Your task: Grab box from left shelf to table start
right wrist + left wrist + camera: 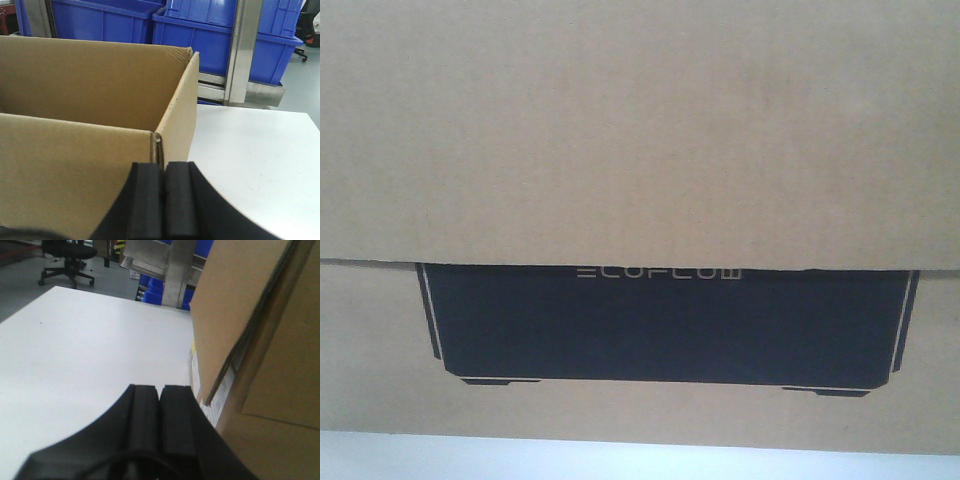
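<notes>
Left gripper [159,395]: pads pressed together, nothing held betw. them; box [260,340] is seen just beside it on its right, side wall touching or nearly so; contact can't be confirmed. Right gripper [163,172]: pads likewise shut flat, empty; box corner stands directly ahead and to its left, top flaps open, inside partly visible. Table [85,350] lies under and ahead of both grippers; box appears set on it, its lower edge meeting the white surface in the front view. Step judged: placement approx. done, box squeezed or steadied betw. closed grippers; next move calls for arms to be drawn apart w/o tipping it. Box: plain brown corrugated, black ECOFLOW panel, label strip on side seam.
</notes>
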`<action>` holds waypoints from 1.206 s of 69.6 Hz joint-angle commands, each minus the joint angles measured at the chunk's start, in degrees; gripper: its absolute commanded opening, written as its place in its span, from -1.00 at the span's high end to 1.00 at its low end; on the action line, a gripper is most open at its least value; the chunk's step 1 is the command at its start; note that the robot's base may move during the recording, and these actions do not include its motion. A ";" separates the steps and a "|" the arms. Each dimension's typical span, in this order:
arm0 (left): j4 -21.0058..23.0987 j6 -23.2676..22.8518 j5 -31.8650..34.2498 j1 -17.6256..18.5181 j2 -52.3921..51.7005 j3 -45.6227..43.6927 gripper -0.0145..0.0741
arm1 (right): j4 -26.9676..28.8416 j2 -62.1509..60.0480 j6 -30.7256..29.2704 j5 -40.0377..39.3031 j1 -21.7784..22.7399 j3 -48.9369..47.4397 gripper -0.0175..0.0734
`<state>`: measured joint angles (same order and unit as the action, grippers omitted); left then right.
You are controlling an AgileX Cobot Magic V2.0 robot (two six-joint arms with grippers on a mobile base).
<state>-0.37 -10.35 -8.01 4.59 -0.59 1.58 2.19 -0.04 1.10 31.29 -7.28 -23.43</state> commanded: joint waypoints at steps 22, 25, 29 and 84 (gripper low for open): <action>0.37 0.87 6.44 -0.27 -0.55 0.00 0.89 | -0.47 0.82 -0.36 -5.16 0.02 -1.39 0.49; 0.37 0.87 6.44 -0.27 -0.55 0.00 0.89 | -0.47 0.82 -0.36 -5.16 0.02 -1.39 0.49; 0.37 0.87 6.44 -0.27 -0.55 0.00 0.89 | -0.47 0.82 -0.36 -5.16 0.02 -1.39 0.49; 0.37 0.87 6.44 -0.27 -0.55 0.00 0.89 | -4.54 0.82 -0.32 -12.54 6.84 6.74 0.49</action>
<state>-0.37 -9.51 -6.84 4.50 -0.59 1.67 -0.93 -0.04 1.00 26.44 -3.61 -18.06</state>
